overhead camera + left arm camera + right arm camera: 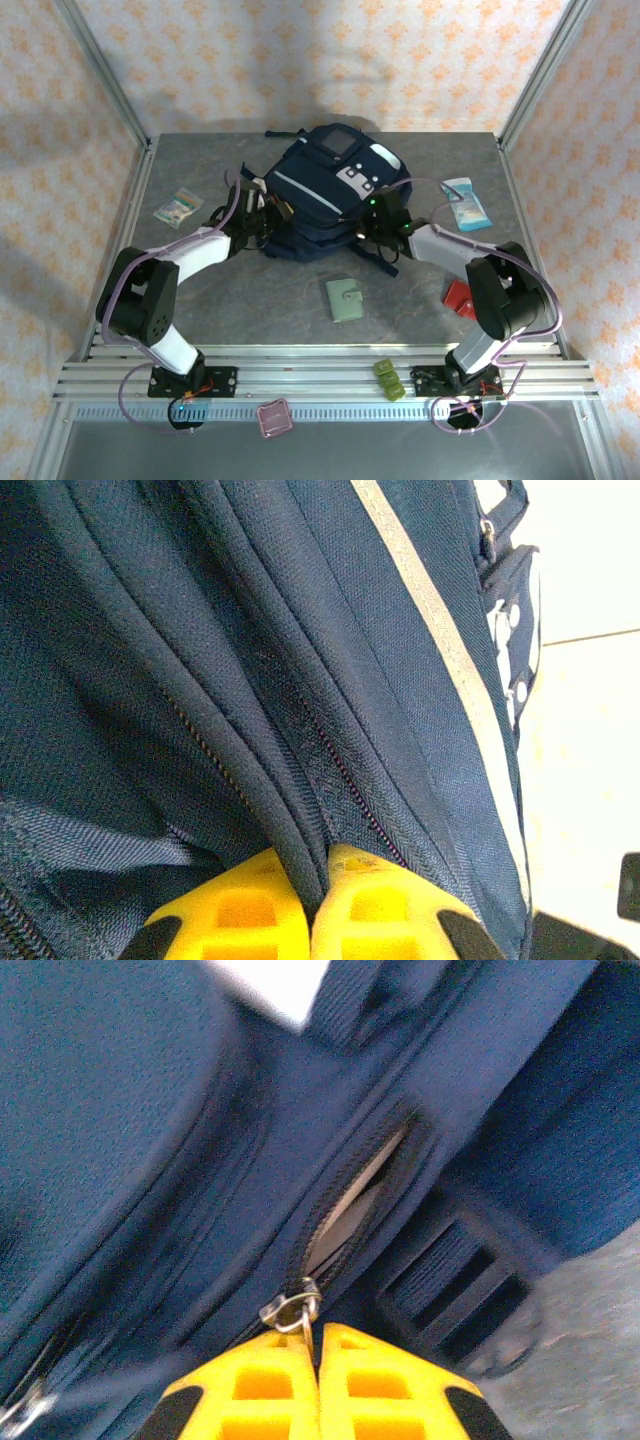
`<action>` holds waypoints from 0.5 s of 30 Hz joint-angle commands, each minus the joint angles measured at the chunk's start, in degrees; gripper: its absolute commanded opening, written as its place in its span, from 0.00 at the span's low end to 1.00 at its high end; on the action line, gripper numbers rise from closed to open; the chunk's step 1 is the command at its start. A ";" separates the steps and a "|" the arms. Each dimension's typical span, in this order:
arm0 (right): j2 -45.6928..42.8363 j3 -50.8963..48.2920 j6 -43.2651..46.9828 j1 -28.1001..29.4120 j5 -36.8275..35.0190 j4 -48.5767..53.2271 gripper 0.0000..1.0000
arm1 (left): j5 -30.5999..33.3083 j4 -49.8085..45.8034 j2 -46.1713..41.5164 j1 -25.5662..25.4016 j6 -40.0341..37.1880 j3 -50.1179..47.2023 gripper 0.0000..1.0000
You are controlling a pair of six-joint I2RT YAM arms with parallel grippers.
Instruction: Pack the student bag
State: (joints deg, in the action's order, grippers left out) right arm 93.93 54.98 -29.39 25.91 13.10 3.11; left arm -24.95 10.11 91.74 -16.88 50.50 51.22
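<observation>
Navy student bag (325, 195) in left claw (316, 878)

Student bag (250, 680) matt woven cloth; zipper pull (291, 1310) seemingly metal.

Desk (250, 290) centre-rear blocked by student bag (320, 190), bulky, both arms angled in against it. L claw (318, 885) pinched on a fabric fold by the zip, fingers nearly meeting. R claw (318, 1350) closed on zip pull (292, 1310); opening above it is a narrow slit. Front-centre: green wallet (346, 299), bare lanes either side. Red item (459, 298) tight by R arm elbow. Small packet (178, 206) far L, blue-white packet (466, 203) far R, both apart from bag w/ bare strips btwn.
</observation>
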 commanded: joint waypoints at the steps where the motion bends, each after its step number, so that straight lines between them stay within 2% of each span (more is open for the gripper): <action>1: 3.02 2.57 1.23 -7.23 -11.27 3.67 0.00 | 3.59 0.48 -3.84 3.86 -2.58 -0.86 0.00; 7: 9.09 9.34 0.52 -11.88 -15.35 5.00 0.00 | 3.76 -0.05 -4.04 4.13 -3.57 -1.03 0.00; 15: 8.29 9.37 -0.72 -13.77 -15.75 4.40 0.00 | 3.63 -0.17 -3.03 4.65 -3.92 -0.65 0.00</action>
State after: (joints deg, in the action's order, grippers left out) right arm 102.13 63.86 -28.40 19.92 14.61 5.61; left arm -26.28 11.00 91.13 -16.36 49.43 50.92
